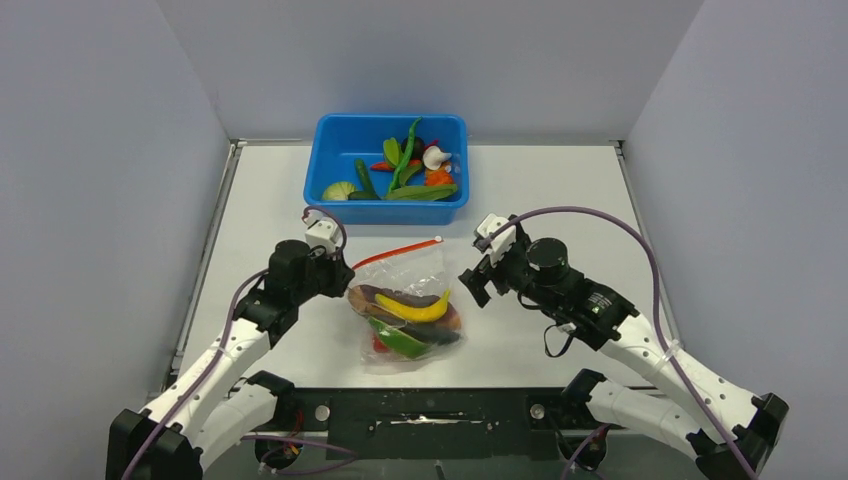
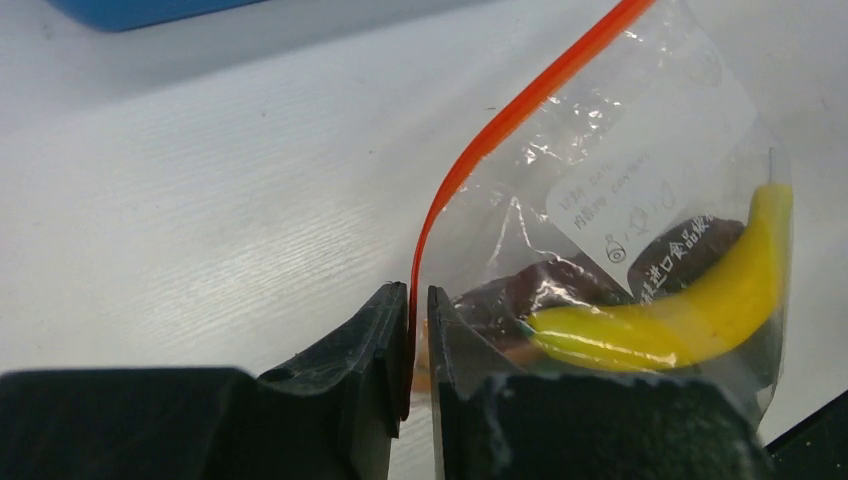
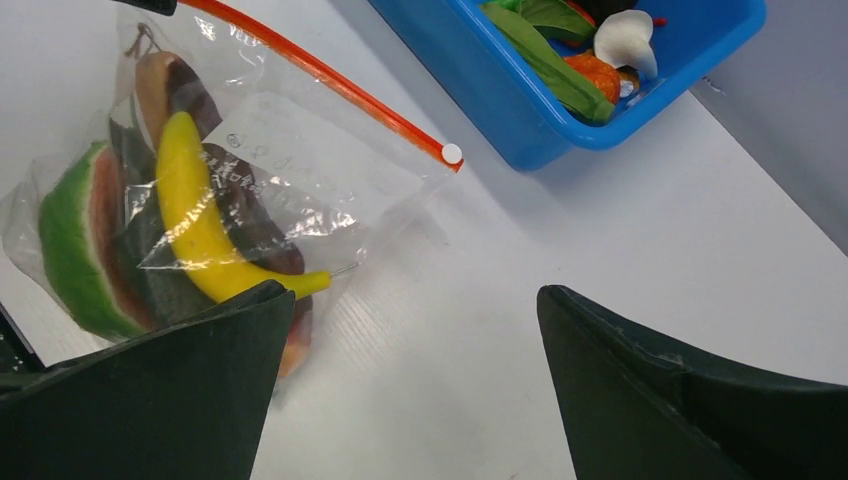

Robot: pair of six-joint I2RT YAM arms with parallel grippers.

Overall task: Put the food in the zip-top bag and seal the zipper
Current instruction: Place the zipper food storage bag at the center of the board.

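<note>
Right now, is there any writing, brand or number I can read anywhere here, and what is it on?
Clear plastic beside the white label on the zip-top bag, printed line: looks like "进口食品"; the characters after it are blurred.
White label, printed lines: too faint to read.
Same label seen from the right wrist view: writing too small to read.
Blue tub: no text visible.

Bright, even overhead light fills all three views, casting only soft, faint shadows on the white counter (image 1: 580, 180), with white glare patches on the crinkled zip-top bag (image 3: 300, 150), while the left wrist view turns blurry toward the blue tub (image 2: 140, 10) at its top edge.
</note>
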